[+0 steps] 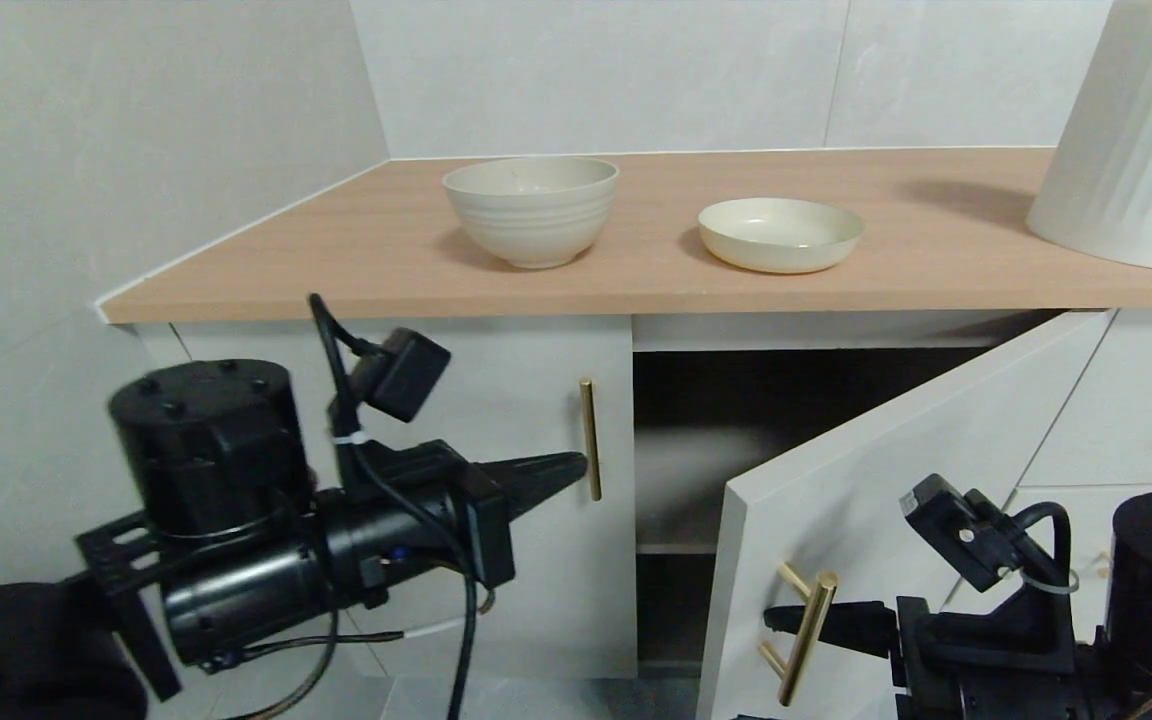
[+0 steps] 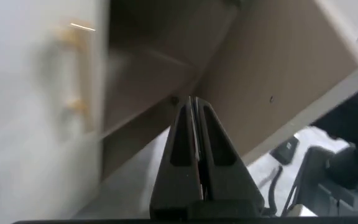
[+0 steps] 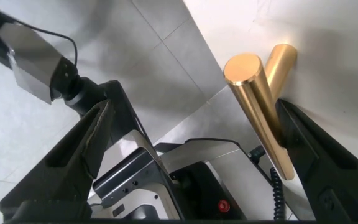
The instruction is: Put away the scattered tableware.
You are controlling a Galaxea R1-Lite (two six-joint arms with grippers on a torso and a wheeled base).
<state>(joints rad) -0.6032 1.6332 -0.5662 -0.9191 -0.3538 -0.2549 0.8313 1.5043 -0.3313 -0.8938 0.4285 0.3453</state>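
Cabinet-opening step: jaws of the right gripper point(image 3: 194, 112) spread around the cabinet handle point(image 3: 258, 118), those of the left gripper point(image 2: 193, 104) pressed together, empty; next, probably moving the left gripper into the opening, to the inside of the part-open door.

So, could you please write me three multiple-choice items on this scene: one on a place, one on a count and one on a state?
1. Where is the bowl?
A. on the counter, left of the dish
B. in a sink
C. in a gripper

2. How many pieces of tableware stand on the counter?
A. one
B. two
C. four

3. How is the left gripper?
A. open
B. shut, empty
C. shut on the dish

Answers: 1 A, it stands on the wood beside the dish. 2 B, the bowl and the dish are the only tableware. 3 B, its fingers meet with nothing between them.
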